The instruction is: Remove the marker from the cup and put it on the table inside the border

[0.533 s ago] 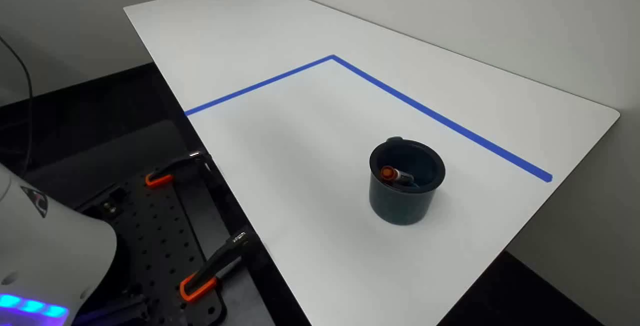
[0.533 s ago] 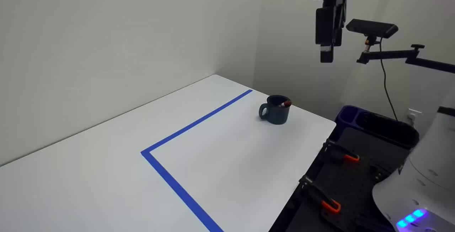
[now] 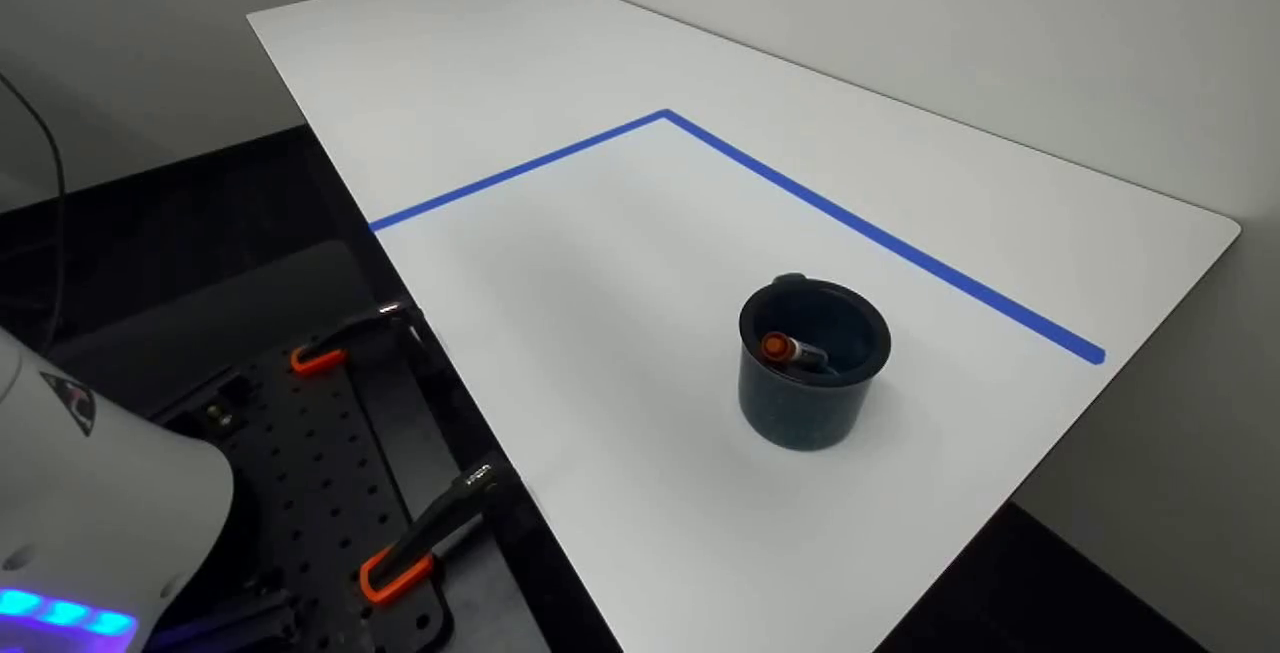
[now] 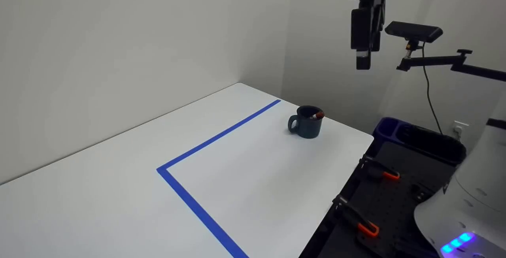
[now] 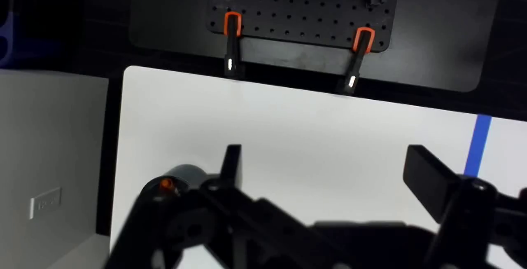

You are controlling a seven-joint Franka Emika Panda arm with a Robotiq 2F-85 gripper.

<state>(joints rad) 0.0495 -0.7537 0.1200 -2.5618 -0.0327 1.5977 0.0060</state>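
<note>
A dark teal cup [image 3: 805,411] stands upright on the white table, inside the blue tape border [image 3: 870,227]. The cup [image 4: 307,128] and the border [image 4: 221,133] show in both exterior views. A marker [image 3: 793,349] with an orange-brown end leans inside the cup; its end [image 4: 318,114] is at the rim. My gripper [image 4: 363,58] hangs high above the table, apart from the cup. In the wrist view my gripper [image 5: 323,164] is open, with nothing between its fingers. There the cup [image 5: 188,172] and marker end [image 5: 166,184] are partly hidden behind a finger.
Two black clamps with orange handles [image 3: 320,361] [image 3: 397,575] grip the table's near edge by the robot base [image 4: 454,210]. A camera on a jointed stand [image 4: 413,31] and a dark blue bin [image 4: 381,125] are beside the table's short end. A wall backs the table.
</note>
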